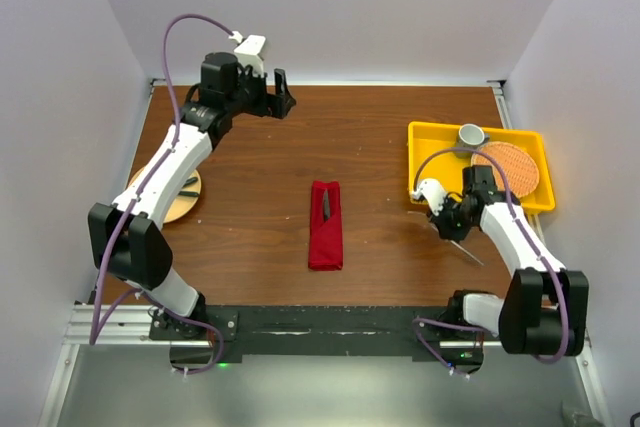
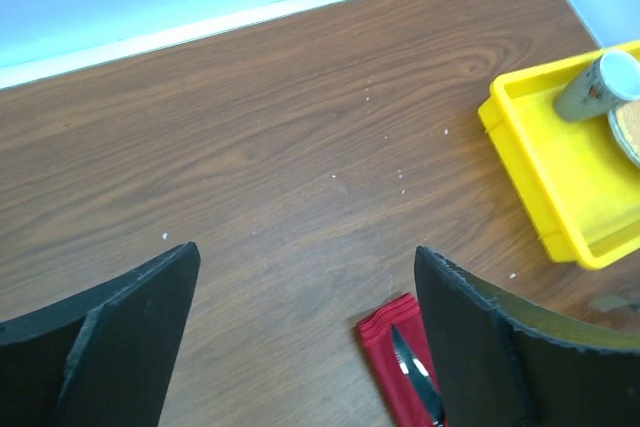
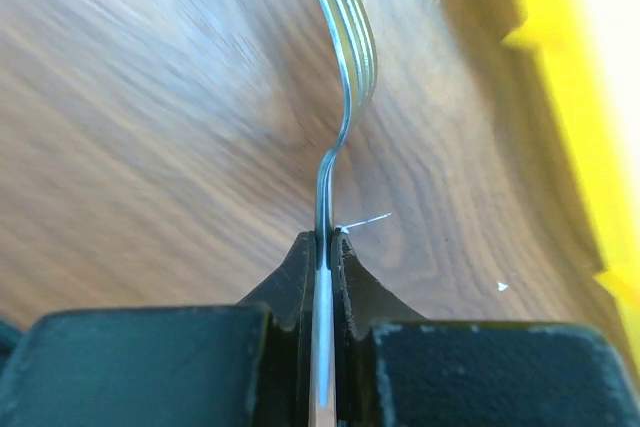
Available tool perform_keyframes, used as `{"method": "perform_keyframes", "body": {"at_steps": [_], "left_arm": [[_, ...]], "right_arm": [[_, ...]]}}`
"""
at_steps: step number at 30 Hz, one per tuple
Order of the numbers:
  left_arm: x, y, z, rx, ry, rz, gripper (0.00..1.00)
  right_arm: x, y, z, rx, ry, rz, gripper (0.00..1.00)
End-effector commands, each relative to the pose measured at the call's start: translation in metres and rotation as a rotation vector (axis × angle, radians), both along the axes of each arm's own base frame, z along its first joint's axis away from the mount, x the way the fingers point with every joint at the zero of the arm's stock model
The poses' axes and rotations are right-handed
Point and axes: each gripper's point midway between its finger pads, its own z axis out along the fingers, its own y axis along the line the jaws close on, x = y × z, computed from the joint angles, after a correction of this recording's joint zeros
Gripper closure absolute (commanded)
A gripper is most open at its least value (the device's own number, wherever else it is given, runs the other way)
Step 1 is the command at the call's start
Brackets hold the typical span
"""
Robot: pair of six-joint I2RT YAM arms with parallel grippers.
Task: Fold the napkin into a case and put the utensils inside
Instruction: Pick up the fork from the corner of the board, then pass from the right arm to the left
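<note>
The dark brown wood-grain table (image 1: 380, 147) sits between pale walls, and we see most of its middle bare. The narrow deep-red fabric case (image 1: 325, 225) lies at the centre of the top view. Its long axis runs up and down the frame, and a silver knife blade (image 1: 327, 204) shows at its upper end (so we take that end for the mouth).

At centre right, the right gripper (image 1: 447, 225) is pinched tight on the handle of a slim silver metal fork (image 3: 350, 47), which sits slanted against the case's line. From this gripper the case lies toward frame left, with bare wood between, so the right arm is much the nearer.

The left gripper (image 1: 272, 95) hangs at the upper left, jaws spread wide and holding nothing, well apart from the case. The yellow plastic tray (image 1: 432, 142) stands just above the right gripper, the one edge to mind. We judge the fork needs turning in line with the case first.
</note>
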Motion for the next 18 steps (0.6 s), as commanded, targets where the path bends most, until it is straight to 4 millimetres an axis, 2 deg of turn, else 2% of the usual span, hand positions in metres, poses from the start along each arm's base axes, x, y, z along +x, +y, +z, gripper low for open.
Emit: {"method": "perform_keyframes", "body": {"at_steps": [1,2,3,4,5,7,8,9,10,11,13,15,18], "left_arm": [[0.0,0.013,0.025,-0.12,-0.025,0.042,0.11],[-0.003,0.011,0.028,-0.162,-0.019,0.025,0.13],[-0.004,0.015,0.028,-0.184,-0.013,0.027,0.16],[-0.012,0.013,0.031,-0.223,-0.01,0.016,0.17],[-0.021,0.006,0.031,-0.251,0.003,-0.034,0.18],[-0.037,-0.001,0.032,-0.299,0.0,-0.077,0.23],[-0.046,-0.009,0.032,-0.314,0.002,-0.111,0.24],[-0.052,-0.015,0.031,-0.318,0.003,-0.126,0.24],[-0.058,-0.02,0.03,-0.313,0.0,-0.14,0.24],[-0.066,-0.033,0.031,-0.312,0.0,-0.17,0.24],[-0.072,-0.047,0.035,-0.315,-0.009,-0.2,0.24],[-0.076,-0.064,0.037,-0.314,-0.003,-0.225,0.26],[-0.081,-0.081,0.034,-0.319,0.033,-0.25,0.28]], "right_arm": [[0.024,0.057,0.07,0.213,-0.092,0.014,1.0],[0.036,0.07,0.09,0.268,-0.105,-0.043,1.0],[0.045,0.085,0.106,0.328,-0.132,-0.044,1.0],[0.057,0.104,0.13,0.381,-0.173,-0.03,1.0],[0.062,0.118,0.142,0.452,-0.15,-0.108,1.0],[0.086,0.15,0.175,0.562,-0.2,-0.11,1.0],[0.092,0.162,0.185,0.628,-0.173,-0.177,1.0],[0.106,0.174,0.196,0.68,-0.197,-0.179,1.0],[0.11,0.188,0.209,0.726,-0.207,-0.171,1.0],[0.112,0.198,0.217,0.788,-0.175,-0.219,1.0],[0.122,0.223,0.234,0.873,-0.189,-0.2,1.0],[0.122,0.245,0.247,0.953,-0.15,-0.202,1.0],[0.119,0.268,0.262,1.047,-0.106,-0.195,1.0]]}}
